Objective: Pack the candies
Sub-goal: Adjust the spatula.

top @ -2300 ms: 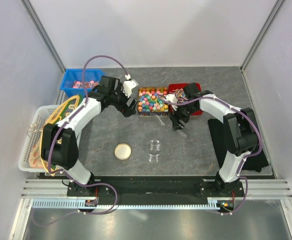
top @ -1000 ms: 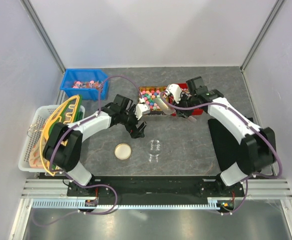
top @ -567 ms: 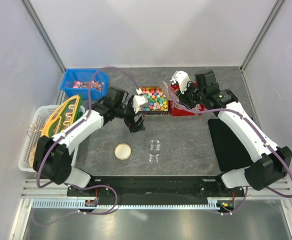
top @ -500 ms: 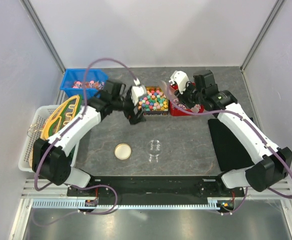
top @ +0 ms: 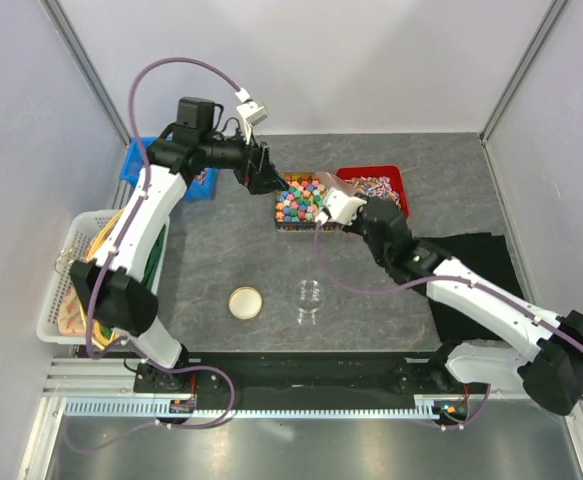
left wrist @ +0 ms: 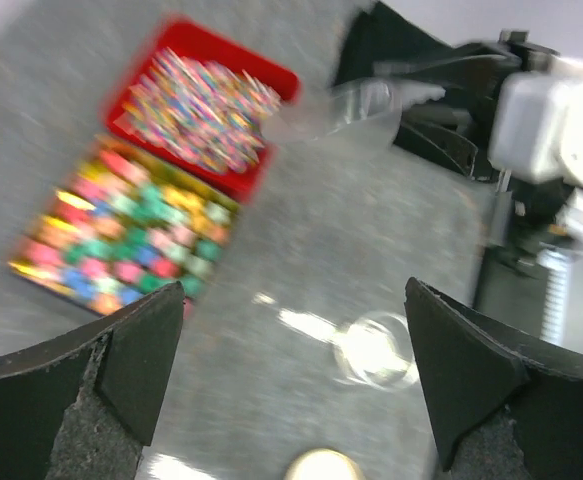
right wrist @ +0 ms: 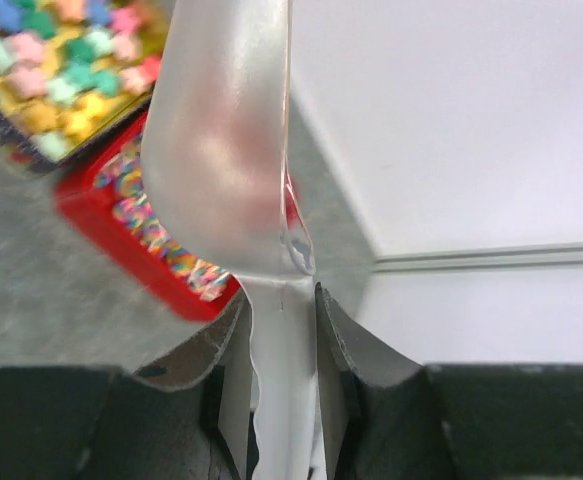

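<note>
Candies [top: 303, 200] heaped in a shallow tray [top: 305, 229], back middle of the counter [top: 221, 240], with a blue bin [top: 129, 168] to the left and a red bin [top: 376, 183] just to the right.

Right pincer [right wrist: 283, 335] by the tray's front right corner: narrow, clamped on the flat handle of a clear scoop [right wrist: 231, 140]. From the right wrist, scoop bowl large and sharp, lined up with the red bin's edge and one corner of the candies. From above, scoop barely told apart from the arm.

Left pincer [left wrist: 293, 300] spread wide, gripping nothing, at the tray's back left corner in the overhead view.

Left wrist view blurred throughout: tray, red bin, scoop and right arm smeared. Clear jar [left wrist: 376, 350] on the counter, its lid [left wrist: 321, 467] cut off at the bottom edge. From above, jar and lid whole, side by side but apart, near the front. Blue bin largely hidden behind the left arm.
</note>
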